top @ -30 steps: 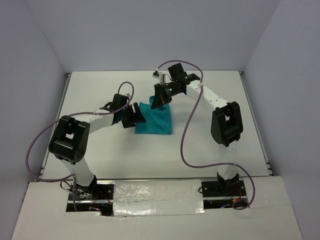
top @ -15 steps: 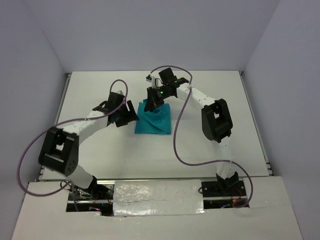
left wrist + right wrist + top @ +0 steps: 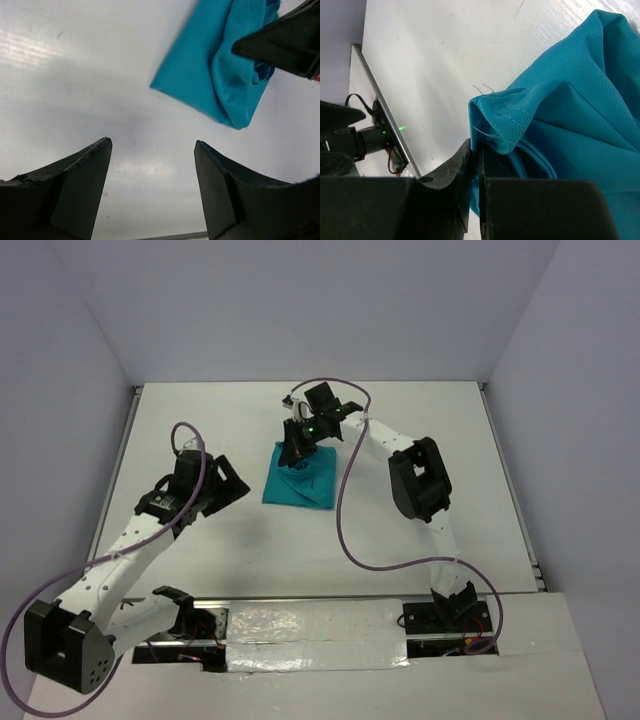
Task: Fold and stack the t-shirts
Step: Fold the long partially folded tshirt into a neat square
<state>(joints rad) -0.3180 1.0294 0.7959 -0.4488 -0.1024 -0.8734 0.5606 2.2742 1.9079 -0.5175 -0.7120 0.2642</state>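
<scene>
From above, the teal t-shirt [image 3: 305, 488] lies in a crumpled, roughly square bundle near the middle of the white worktop [image 3: 230, 540], slightly towards the far side. The right arm reaches across from its base and bends down over the garment. The right pincer [image 3: 292, 458] sits at the bundle's far left corner, and the cloth rises a little there. The left pincer [image 3: 235, 488] hovers over bare worktop to the left of the shirt, well apart from it, pointing towards it. A purple cable [image 3: 345, 530] loops from each arm.

In the left wrist view, the left pincer [image 3: 152, 145] stands wide open, its two dark fingers [image 3: 75, 190] spread with only white worktop [image 3: 75, 75] between them; it holds nothing. The t-shirt [image 3: 210, 75] lies ahead and to the right, one flat panel with a bunched fold on top. The dark tip of the right pincer [image 3: 285, 40] comes in at the upper right corner, over that fold.

In the right wrist view, the right pincer [image 3: 479, 150] is nearly closed, its fingers [image 3: 450, 170] pinching a stitched hem of the t-shirt [image 3: 570, 125]. The hem stands up in a peak just above the fingertips, loose threads showing. The remaining mesh cloth drapes away to the right over the worktop [image 3: 445, 50].
</scene>
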